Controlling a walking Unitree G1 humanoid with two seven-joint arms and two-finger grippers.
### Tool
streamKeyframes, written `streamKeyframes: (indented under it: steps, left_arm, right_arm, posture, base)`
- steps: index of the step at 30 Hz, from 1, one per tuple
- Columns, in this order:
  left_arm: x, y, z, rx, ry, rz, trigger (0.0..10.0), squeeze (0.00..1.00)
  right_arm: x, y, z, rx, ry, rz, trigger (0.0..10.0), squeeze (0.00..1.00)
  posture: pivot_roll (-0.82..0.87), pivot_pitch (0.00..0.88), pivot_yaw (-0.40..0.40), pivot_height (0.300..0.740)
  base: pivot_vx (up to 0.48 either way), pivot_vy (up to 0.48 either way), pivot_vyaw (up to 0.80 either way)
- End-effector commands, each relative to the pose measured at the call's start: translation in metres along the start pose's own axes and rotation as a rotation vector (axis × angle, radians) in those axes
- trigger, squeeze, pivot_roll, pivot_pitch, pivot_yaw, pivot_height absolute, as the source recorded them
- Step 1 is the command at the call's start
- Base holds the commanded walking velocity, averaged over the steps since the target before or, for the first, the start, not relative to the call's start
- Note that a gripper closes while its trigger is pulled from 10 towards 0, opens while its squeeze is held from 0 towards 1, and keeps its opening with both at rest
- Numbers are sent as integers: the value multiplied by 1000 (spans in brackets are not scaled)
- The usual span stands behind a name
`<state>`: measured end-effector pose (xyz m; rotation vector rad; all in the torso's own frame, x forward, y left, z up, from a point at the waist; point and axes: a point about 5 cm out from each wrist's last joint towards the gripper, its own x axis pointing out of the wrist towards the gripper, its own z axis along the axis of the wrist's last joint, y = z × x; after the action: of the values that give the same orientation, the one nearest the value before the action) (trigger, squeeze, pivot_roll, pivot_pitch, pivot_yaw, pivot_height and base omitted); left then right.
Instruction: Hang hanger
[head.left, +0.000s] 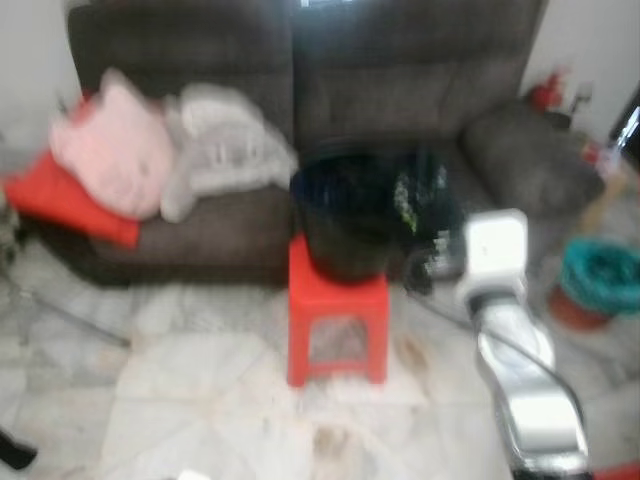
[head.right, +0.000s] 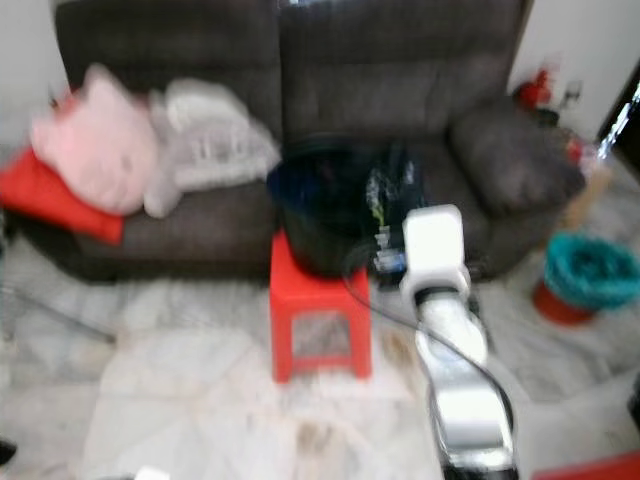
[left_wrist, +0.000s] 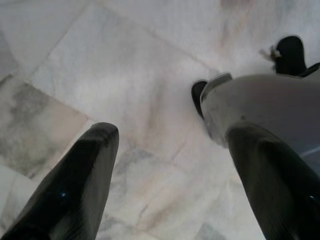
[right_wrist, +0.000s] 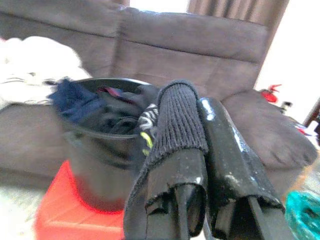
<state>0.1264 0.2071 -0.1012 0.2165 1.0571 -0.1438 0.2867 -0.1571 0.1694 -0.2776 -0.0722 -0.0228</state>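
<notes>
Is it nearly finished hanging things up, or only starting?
Early, it seems. The right gripper has its fingers closed on a dark knitted garment near the black bucket of clothes on the red stool. The left gripper hangs open over the floor. Hanging remains.

Both head views are smeared, so the clothes heaped in the black bucket (head.left: 345, 225) can't be told apart. The knitted dark cloth (right_wrist: 172, 130) draped over the right gripper (right_wrist: 200, 165) covers one finger and runs off the frame's edge.
</notes>
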Motion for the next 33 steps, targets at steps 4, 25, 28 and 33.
streamKeyframes:
  steps: [4, 25, 28, 33]
  left_arm:
    - [-2, 2, -8, -3, 18, -7, 10000, 0]
    - [-2, 2, -8, 15, 20, 0, 10000, 0]
    - [-2, 8, -4, 18, 18, 9, 10000, 0]
    - [0, 5, 2, 21, 6, 7, 10000, 0]
  right_arm:
    - [-1, 0, 5, -8, -23, 2, 10000, 0]
    - [1, 5, 0, -17, -17, 14, 10000, 0]
    - [1, 5, -1, -18, -14, 16, 10000, 0]
    - [1, 6, -2, -17, -14, 18, 10000, 0]
  posture:
    - [-173, 0, 48, 740]
    - [-172, 0, 53, 740]
    - [-171, 0, 53, 740]
    - [-169, 0, 52, 740]
  base:
    - [-327, 0, 0]
    - [-232, 0, 0]
    - [0, 0, 0]
    - [0, 0, 0]
